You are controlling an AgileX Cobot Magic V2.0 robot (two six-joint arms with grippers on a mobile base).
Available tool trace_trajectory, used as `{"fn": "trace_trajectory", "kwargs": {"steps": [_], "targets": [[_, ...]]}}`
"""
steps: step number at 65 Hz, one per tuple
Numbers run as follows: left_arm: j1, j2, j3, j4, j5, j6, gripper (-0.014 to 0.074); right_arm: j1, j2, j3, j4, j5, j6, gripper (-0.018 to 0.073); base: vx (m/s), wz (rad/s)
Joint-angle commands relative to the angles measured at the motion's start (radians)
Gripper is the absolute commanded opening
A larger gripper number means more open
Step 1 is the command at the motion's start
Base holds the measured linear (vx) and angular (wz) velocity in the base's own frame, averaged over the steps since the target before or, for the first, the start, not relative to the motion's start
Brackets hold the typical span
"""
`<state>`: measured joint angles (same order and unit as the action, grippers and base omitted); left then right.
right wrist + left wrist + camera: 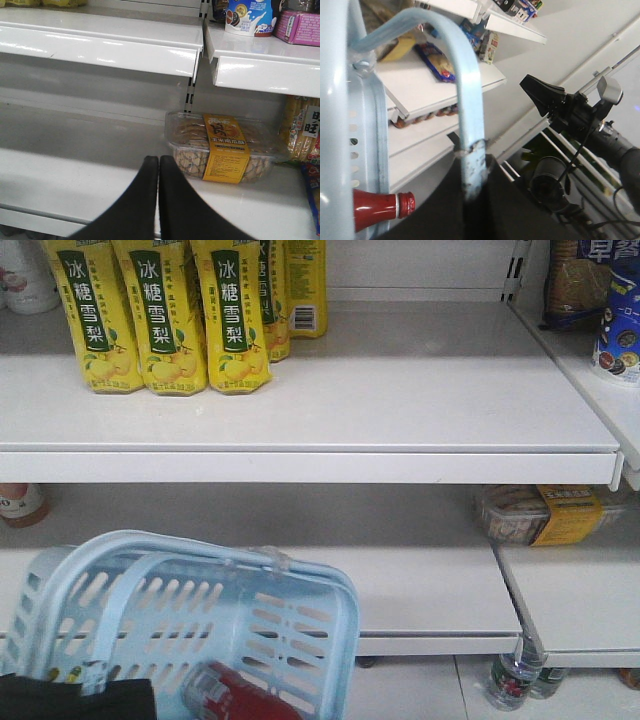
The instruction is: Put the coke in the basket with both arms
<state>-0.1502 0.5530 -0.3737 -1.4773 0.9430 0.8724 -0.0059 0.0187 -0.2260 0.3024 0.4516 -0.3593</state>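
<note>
The coke is a red bottle lying on its side inside the light blue basket, at the bottom left of the front view. Its red cap and neck show by the basket wall in the left wrist view. My left gripper is shut on the basket's looped handle, which runs up between its black fingers. My right gripper is shut with nothing in it, fingers touching, in front of a lower shelf. The right arm's black tip hangs off to the right of the basket.
Yellow pear-drink bottles stand on the upper white shelf. A clear tub of snacks with a yellow label sits on the lower shelf just beyond my right gripper. Bottles stand on the floor under the shelves.
</note>
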Motion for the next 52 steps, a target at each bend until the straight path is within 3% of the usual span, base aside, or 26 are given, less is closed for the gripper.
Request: {"fn": "trace_trajectory", "kwargs": {"steps": [1,13,32,44,52], "targets": [[-0.003,-0.110,-0.033,-0.011,-0.059,-0.019,-0.0006,-0.005,0.011,-0.025,0.006,-0.073,-0.004,-0.0010,0.00,0.00],[-0.003,-0.257,-0.033,0.195,-0.121,-0.169,-0.0006,-0.005,0.011,-0.025,0.006,-0.073,-0.004,-0.0010,0.00,0.00],[-0.002,-0.430,-0.020,0.609,-0.210,-0.443,-0.0006,-0.005,0.011,-0.025,0.006,-0.073,-0.004,-0.0010,0.00,0.00],[0.000,-0.543,0.018,0.799,-0.275,-0.617,-0.0006,-0.005,0.011,-0.025,0.006,-0.073,-0.004,-0.0010,0.00,0.00],[0.000,-0.583,0.048,0.892,-0.330,-0.667,-0.0006,-0.005,0.011,-0.025,0.006,-0.071,-0.004,-0.0010,0.00,0.00]]}}
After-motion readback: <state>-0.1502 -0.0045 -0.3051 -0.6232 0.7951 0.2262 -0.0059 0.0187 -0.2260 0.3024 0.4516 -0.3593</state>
